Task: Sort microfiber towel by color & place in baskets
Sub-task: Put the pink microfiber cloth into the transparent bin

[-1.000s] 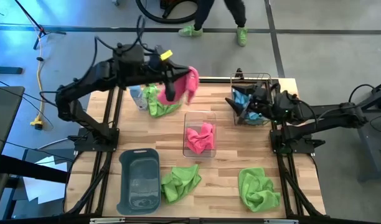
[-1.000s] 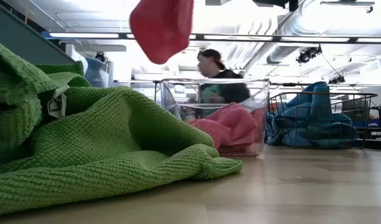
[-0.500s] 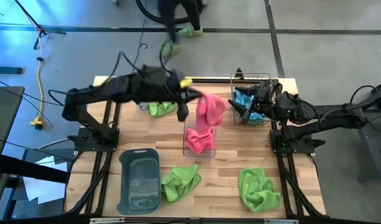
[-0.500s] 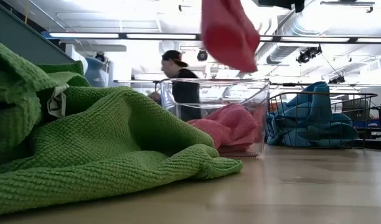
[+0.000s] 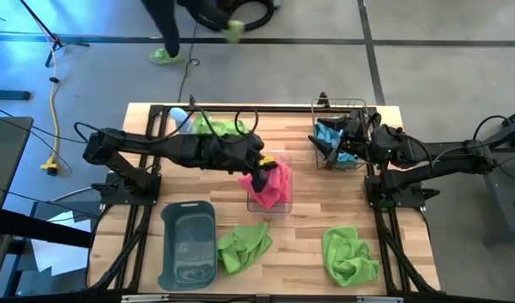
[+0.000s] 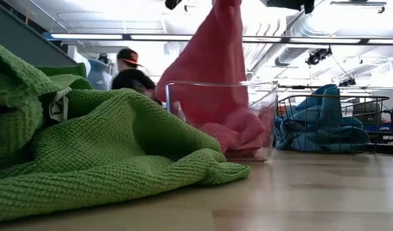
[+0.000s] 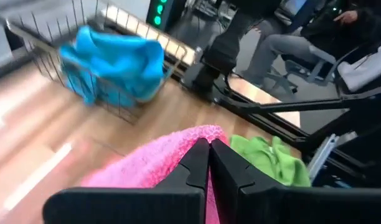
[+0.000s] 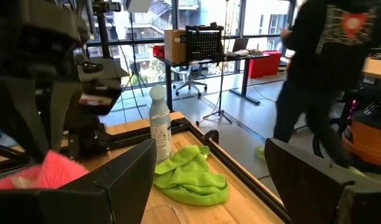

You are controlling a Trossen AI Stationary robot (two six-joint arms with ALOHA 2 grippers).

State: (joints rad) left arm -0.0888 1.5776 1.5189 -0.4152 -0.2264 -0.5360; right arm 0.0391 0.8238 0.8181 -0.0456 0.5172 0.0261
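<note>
My left gripper hangs over the clear bin, shut on a hot pink towel. That towel's lower end reaches into the bin, onto another pink towel. My right gripper waits open and holding nothing by the wire basket, which holds blue towels. The grey tub stands near left. One green towel lies at the far edge and two more lie near the front. My left gripper pinches a bunched upper part of the pink towel between its two shut fingers. The fingers slant downward from the table's left. The towel hangs below them, and its lower end is inside the clear bin.
A pale spray bottle stands at the far left beside the green towel. A person walks behind the table. Bare wood lies between the bin and the wire basket and along the near right.
My left gripper has swung from the far left toward the table's right and near side and come down over the clear bin, rolling as it went. It stays shut on the pink towel, whose lower end now dips into the bin. The person behind has walked leftward.
</note>
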